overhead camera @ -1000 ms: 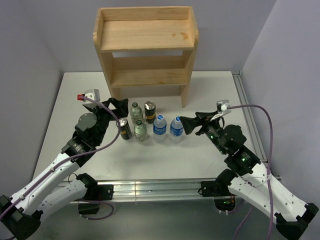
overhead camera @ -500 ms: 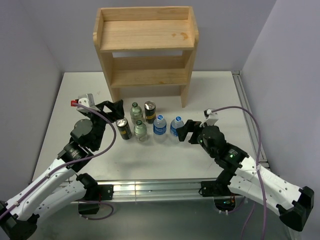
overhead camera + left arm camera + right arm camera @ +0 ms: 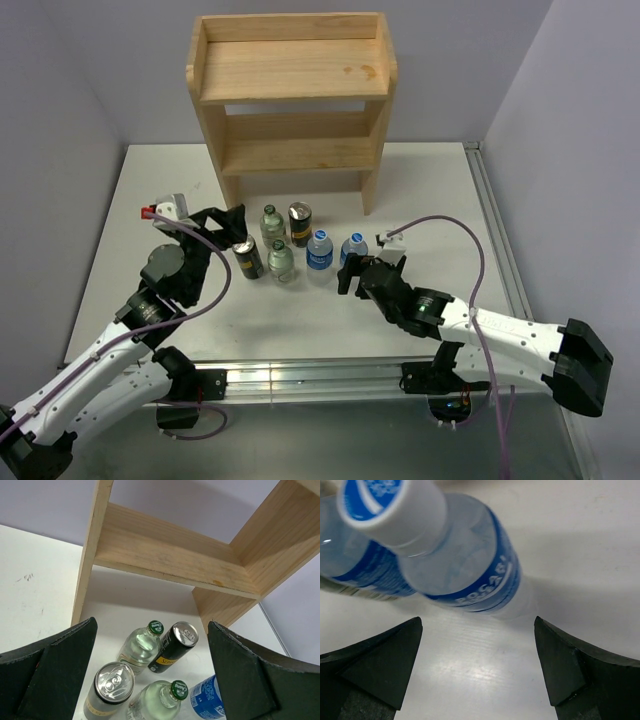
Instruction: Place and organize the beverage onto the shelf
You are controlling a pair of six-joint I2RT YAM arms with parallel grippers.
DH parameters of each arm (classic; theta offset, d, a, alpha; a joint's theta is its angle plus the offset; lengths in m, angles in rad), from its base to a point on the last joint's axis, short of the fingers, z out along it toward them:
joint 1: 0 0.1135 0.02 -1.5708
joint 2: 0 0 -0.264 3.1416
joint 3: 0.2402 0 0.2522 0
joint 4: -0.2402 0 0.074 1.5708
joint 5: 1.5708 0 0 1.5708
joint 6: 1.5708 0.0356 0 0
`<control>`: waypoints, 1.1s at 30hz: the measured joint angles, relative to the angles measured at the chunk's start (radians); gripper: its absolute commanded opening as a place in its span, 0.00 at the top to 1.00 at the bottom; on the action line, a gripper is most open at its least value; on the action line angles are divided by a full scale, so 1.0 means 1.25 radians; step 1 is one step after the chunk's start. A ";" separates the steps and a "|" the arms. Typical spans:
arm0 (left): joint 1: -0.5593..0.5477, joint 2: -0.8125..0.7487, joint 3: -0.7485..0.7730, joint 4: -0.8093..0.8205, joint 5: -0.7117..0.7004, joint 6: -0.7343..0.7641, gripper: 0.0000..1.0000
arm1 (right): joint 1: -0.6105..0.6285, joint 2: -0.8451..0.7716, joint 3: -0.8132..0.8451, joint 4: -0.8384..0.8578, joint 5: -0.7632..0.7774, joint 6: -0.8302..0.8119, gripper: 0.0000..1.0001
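The wooden shelf (image 3: 290,70) stands at the back of the table with both tiers bare. In front of it the beverage stands in a cluster: two dark cans (image 3: 248,258) (image 3: 299,222), two glass bottles (image 3: 271,222) (image 3: 281,260) and two blue-labelled plastic bottles (image 3: 319,250) (image 3: 352,250). My left gripper (image 3: 226,222) hangs open just left of the near can (image 3: 112,685), looking over the cluster toward the shelf (image 3: 170,550). My right gripper (image 3: 362,268) is low and open, right in front of the rightmost plastic bottle (image 3: 460,565), which lies just beyond its fingertips (image 3: 405,645).
The white table (image 3: 420,190) ends in a metal rail (image 3: 490,210) on the right and along the near edge. Grey walls close in behind the shelf and on both sides. The other plastic bottle (image 3: 360,570) stands close to the left of the one facing my right gripper.
My right arm has dropped low and swung left, bringing its open gripper up to the rightmost plastic bottle. The left arm has shifted slightly toward the near edge and left. The drinks have not moved.
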State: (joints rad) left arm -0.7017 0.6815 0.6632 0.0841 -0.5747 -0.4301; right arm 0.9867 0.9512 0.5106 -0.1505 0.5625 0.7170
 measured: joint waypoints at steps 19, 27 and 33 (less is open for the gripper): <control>-0.002 -0.030 -0.085 0.050 -0.021 0.008 0.01 | 0.002 0.219 -0.064 0.292 0.143 -0.080 0.00; -0.002 -0.036 -0.102 0.063 -0.026 0.015 0.01 | 0.002 0.326 -0.070 0.400 0.172 -0.092 0.00; -0.002 -0.036 -0.110 0.074 -0.027 0.018 0.01 | 0.007 0.391 -0.076 0.478 0.230 -0.087 0.00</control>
State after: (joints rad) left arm -0.7040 0.6369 0.5259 0.1764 -0.6086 -0.4072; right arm 0.9951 1.4403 0.4160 0.4469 0.8505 0.6079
